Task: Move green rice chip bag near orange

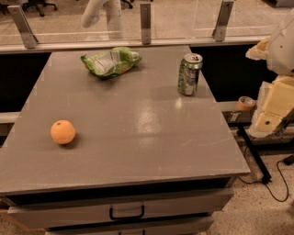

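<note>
The green rice chip bag (110, 61) lies crumpled at the far middle-left of the grey table (138, 137). The orange (63, 132) sits near the table's left edge, closer to the front and well apart from the bag. My gripper (270, 112) shows as cream-white parts at the right edge of the view. It is off the table's right side, well above the table top, far from both the bag and the orange, and holds nothing that I can see.
An upright green-and-silver drink can (189, 74) stands at the far right of the table. A metal rail with posts (145, 23) runs behind the table, and a white shape (103, 13) hangs beyond it. A drawer handle (127, 213) is below the front edge. Cables lie on the floor at the right.
</note>
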